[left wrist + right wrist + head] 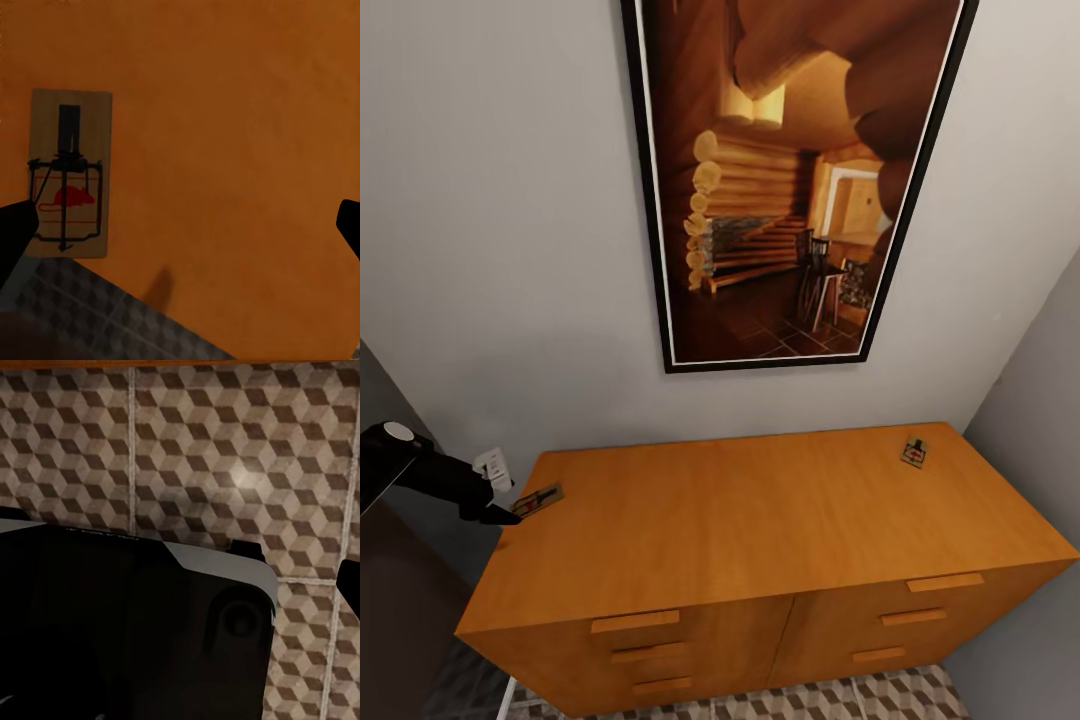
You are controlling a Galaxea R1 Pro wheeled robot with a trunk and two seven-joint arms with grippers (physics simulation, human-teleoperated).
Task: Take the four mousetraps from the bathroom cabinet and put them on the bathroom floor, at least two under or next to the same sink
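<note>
My left tool (510, 517) hangs released beside a mousetrap (538, 499) at the cabinet (760, 520) edge. Next I must centre over it and clench.

From my head, my left claw (510, 516) half covers one mousetrap (540, 498); the far mousetrap (915, 451) is too small to read. The picture (790, 180) is cropped on top.

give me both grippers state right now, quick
Left gripper: open, holding nothing, over the cabinet beside a mousetrap.
Right gripper: cannot be told; one fingertip shows above the bathroom floor.
</note>
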